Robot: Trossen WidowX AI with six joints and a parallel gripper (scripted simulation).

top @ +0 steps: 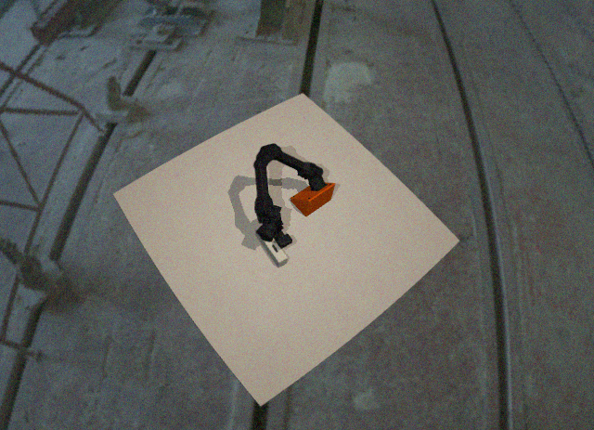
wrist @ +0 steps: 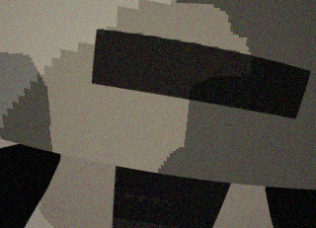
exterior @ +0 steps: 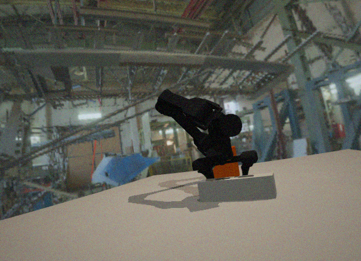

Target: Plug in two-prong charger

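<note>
Grey industrial flooring w/ rail-like lines surrounds a pale square tabletop point(top: 306, 291) in the top view; the black arm point(top: 263, 186) arches from an orange base block point(top: 313, 198) down to the white power strip point(top: 277, 254), and the gripper point(top: 274, 233) sits over the strip's end nearer the arm, covering it, so the charger can't be made out from here. Exterior view: blurred hangar trusses behind, strip point(exterior: 236, 188) seen as a grey-white bar lying flat on the tabletop point(exterior: 291, 223); the arm's orange base block stands on the tabletop behind the strip. Gripper point(exterior: 225, 166) over the strip, fingers point(exterior: 246, 162) spread wide, the base block showing between them, i.e. released, holding nothing. Wrist view: v. close & blocky; a dark block point(wrist: 165, 223) low centre between two dark fingers at the bottom corners, a long dark bar point(wrist: 197, 73) across the pale surface above; can't tell what the bar is.
</note>
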